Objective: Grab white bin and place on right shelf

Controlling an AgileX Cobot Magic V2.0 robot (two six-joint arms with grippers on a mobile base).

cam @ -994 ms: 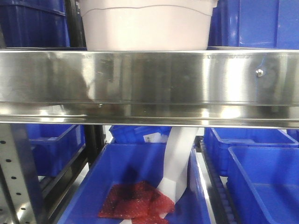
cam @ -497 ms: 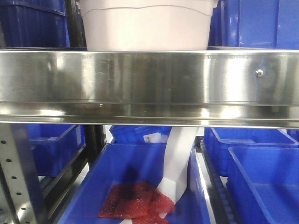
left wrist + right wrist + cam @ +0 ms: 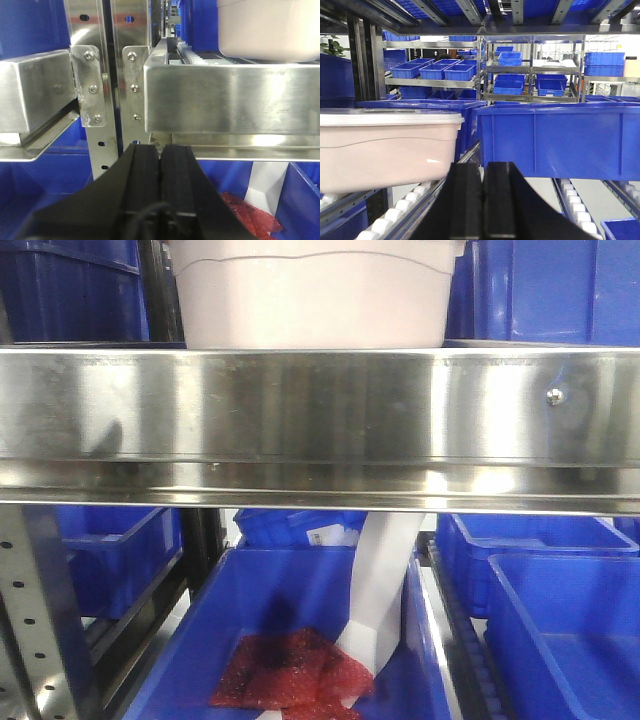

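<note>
White bin (image 3: 315,295) sits on the right shelf (image 3: 320,410), just behind the shiny front rail – front view shows only its lower body, top cut off by the frame. Right wrist view: bin (image 3: 385,150) rests on the white rollers (image 3: 405,212) of the shelf lane, lid on, with a large blue crate (image 3: 560,142) just beside it on the next lane. Left wrist view catches the bin's bottom corner (image 3: 270,30) above the rail (image 3: 230,97).

Left gripper (image 3: 160,165): black fingers pressed together, nothing between them, sitting below and in front of the rail near the perforated upright (image 3: 95,85). Right gripper (image 3: 482,190): fingers together too, empty, at shelf height between bin and crate – touching neither.

Below the shelf: open blue crate (image 3: 250,600) holding a red mesh bag (image 3: 290,670) and a white sheet (image 3: 385,580) leaning upright in it. More blue crates either side.
</note>
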